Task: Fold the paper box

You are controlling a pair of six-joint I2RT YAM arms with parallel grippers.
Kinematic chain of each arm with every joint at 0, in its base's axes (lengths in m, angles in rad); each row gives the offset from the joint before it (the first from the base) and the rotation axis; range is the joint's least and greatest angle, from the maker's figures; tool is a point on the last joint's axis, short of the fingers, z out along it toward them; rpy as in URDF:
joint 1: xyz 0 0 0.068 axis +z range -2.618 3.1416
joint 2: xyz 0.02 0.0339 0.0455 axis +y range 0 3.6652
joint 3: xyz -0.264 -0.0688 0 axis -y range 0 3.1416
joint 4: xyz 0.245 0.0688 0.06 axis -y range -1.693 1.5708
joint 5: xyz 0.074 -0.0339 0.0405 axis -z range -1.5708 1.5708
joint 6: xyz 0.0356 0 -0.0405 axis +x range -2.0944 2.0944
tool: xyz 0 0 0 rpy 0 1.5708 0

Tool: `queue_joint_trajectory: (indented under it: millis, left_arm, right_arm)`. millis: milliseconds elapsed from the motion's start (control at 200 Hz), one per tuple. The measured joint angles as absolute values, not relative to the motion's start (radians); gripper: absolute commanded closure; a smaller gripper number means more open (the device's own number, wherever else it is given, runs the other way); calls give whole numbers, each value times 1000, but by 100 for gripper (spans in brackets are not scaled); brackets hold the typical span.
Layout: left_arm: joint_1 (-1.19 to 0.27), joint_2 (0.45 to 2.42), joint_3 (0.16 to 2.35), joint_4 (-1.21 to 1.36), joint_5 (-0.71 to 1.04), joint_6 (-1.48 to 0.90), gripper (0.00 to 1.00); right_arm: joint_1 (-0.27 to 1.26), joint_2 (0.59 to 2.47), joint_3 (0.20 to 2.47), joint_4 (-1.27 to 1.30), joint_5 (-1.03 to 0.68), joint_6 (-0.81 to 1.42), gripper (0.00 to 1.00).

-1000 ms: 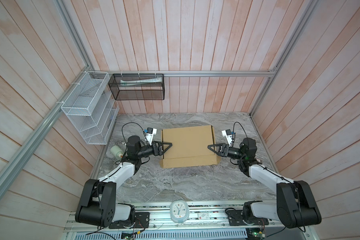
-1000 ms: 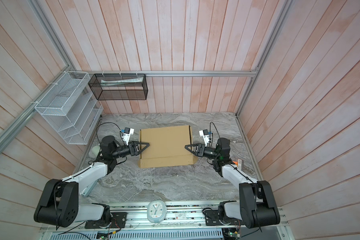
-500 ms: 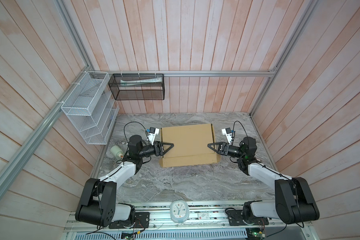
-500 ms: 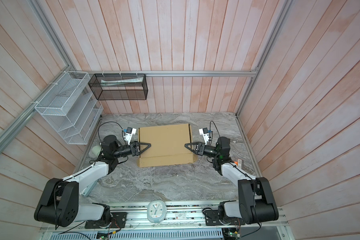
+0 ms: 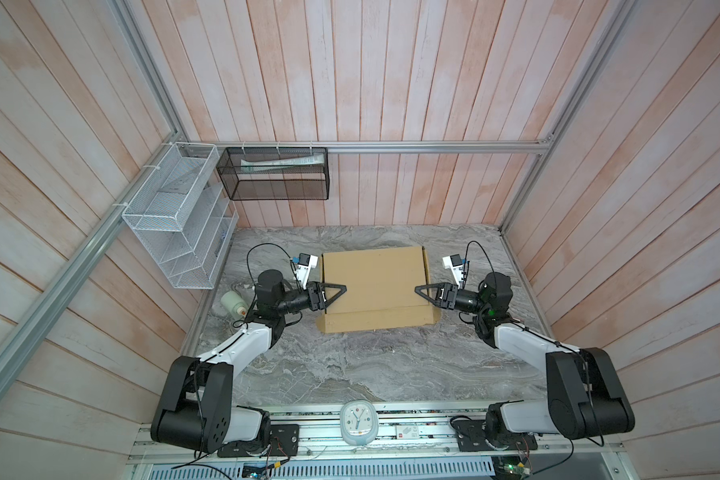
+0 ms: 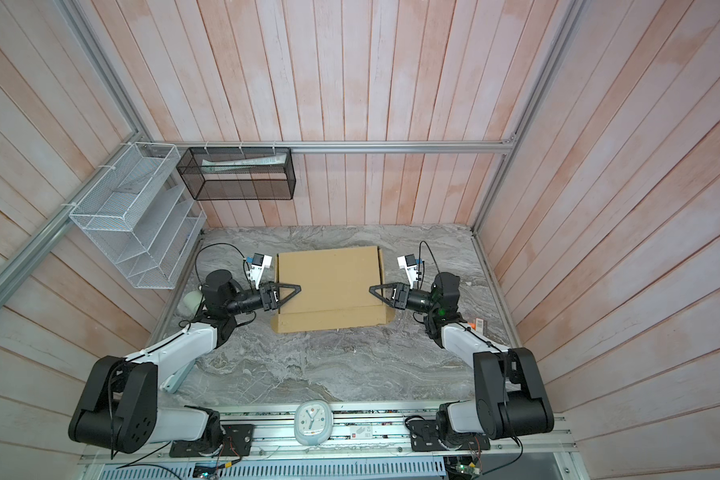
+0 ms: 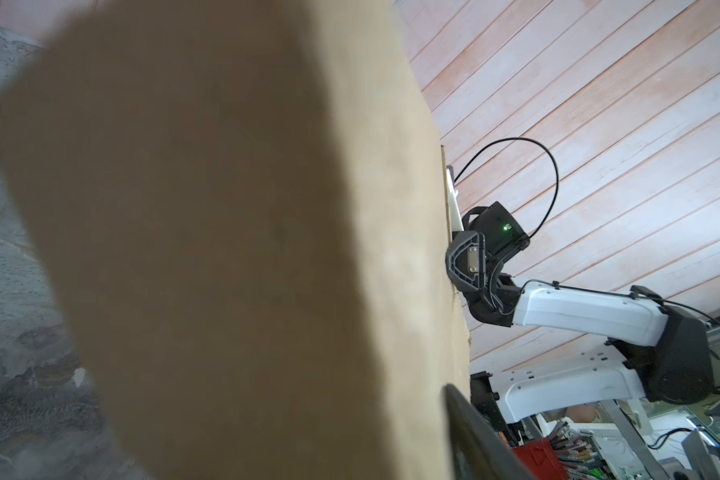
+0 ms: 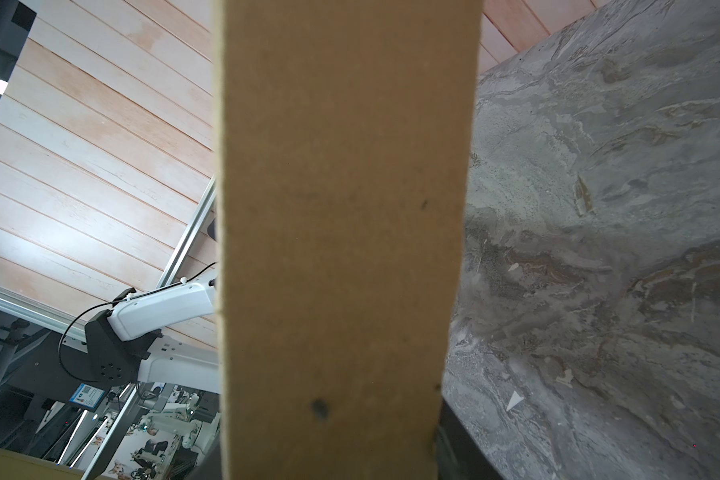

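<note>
Slatted wood walls (image 5: 391,104) on three sides, grey marbled table (image 5: 350,374).

Both top views: the paper box (image 5: 375,282) sits on the table's far half, lid down. Its near front band shows small tabs poking out at both near corners. The left hand (image 5: 337,291) is at the box's left wall, one finger lying on the lid. The right hand (image 5: 424,291) mirrors it at the box's right wall. A white wire rack (image 5: 175,216) and a black mesh basket (image 5: 273,174) hang on the walls beyond the box, and a clock (image 5: 357,419) sits well nearer me than the box.

Left wrist: the box wall (image 7: 225,228) fills the left and middle of the frame, blurred, with one finger (image 7: 474,432) at its lid edge. The jaws stand partly spread; I cannot tell if they pinch.

Right wrist: the box wall (image 8: 341,249) runs as a band between wood and table, with a dark finger (image 8: 462,440) at its table-side edge. The spread is middling; I cannot confirm a grip.

My read is that I am squaring the closed box. I should press both sides evenly with the fingers flat on the lid, or the corner tabs may buckle.
</note>
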State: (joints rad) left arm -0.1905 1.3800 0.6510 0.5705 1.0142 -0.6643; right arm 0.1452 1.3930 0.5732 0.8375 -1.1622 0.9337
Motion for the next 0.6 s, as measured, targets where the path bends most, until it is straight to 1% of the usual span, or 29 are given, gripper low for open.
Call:
queue_joint_trajectory:
  millis: [75,235,485,600]
  left_arm:
    - [-191,1380,651,575,1016,-677,41]
    - [-191,1380,654,583,1019,-696,41]
    - [-191,1380,657,591,1015,-701,31]
    - [-193,1380,663,591,1013,-701,30]
  right_arm:
    - [145,1394,573,838,-1162,931,58]
    - [143,1400,575,838,-1163,923,58]
    - [142,1410,591,838,-1169,924,57]
    - [149,1419,601,842,-1169,924,57]
